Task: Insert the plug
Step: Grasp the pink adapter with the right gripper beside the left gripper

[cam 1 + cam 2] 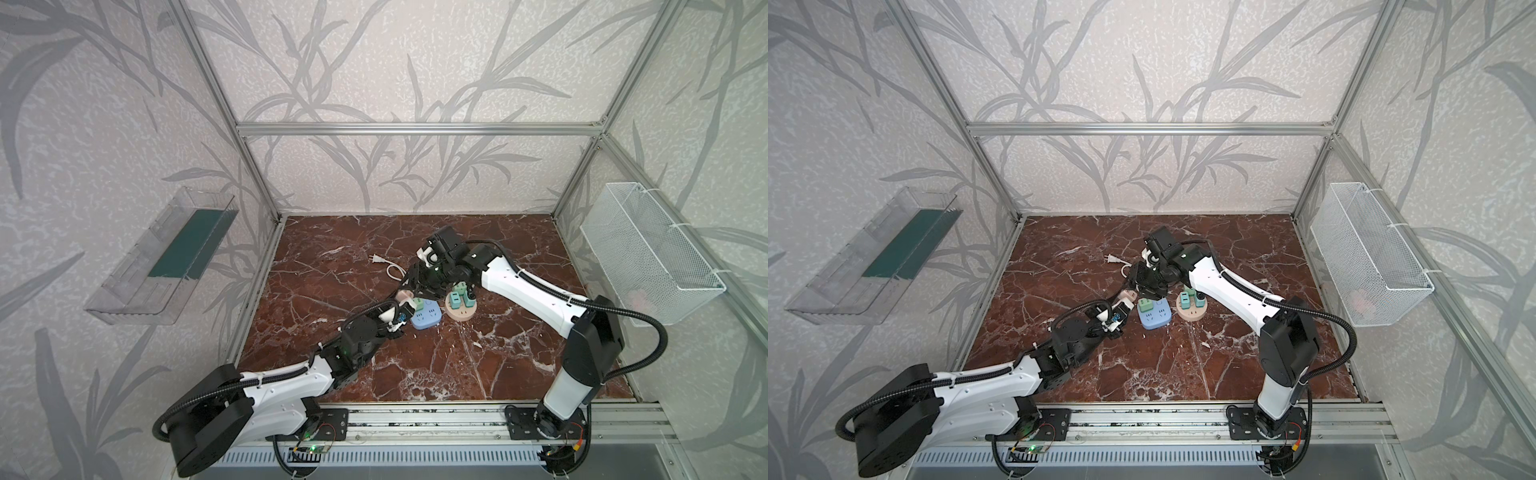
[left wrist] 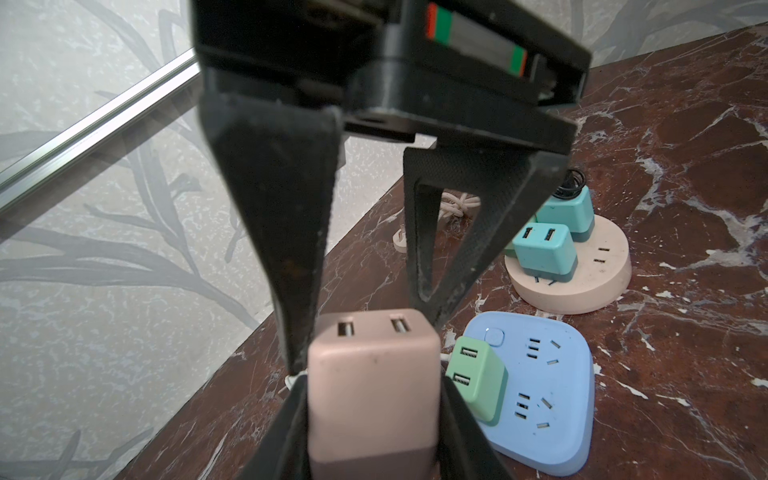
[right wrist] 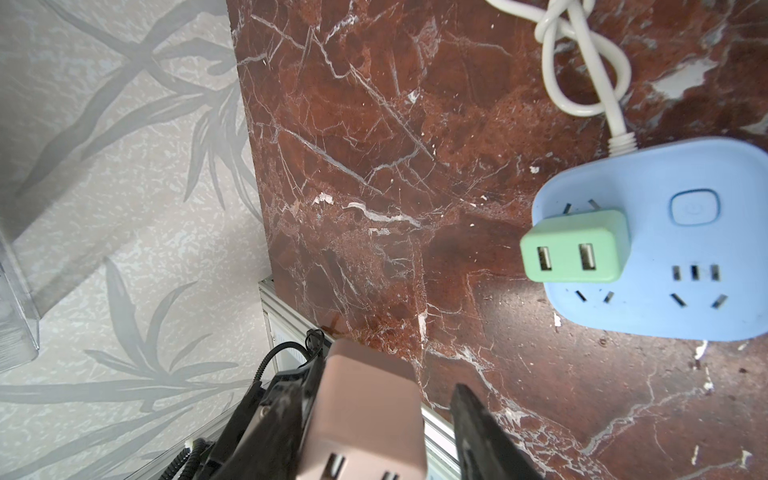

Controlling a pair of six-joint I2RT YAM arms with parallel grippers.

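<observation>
My left gripper is shut on a pink plug, a block with two USB ports, held above the table left of the blue power strip. In both top views the plug sits where the two grippers meet. My right gripper reaches across from the right and straddles the plug's USB end. Its jaws are open, with a visible gap on one side. A green plug is seated in the blue strip, beside several free sockets.
A round pinkish power strip with teal plugs stands right of the blue one. The strip's white cord loops behind it. A wire basket hangs on the right wall, a clear tray on the left.
</observation>
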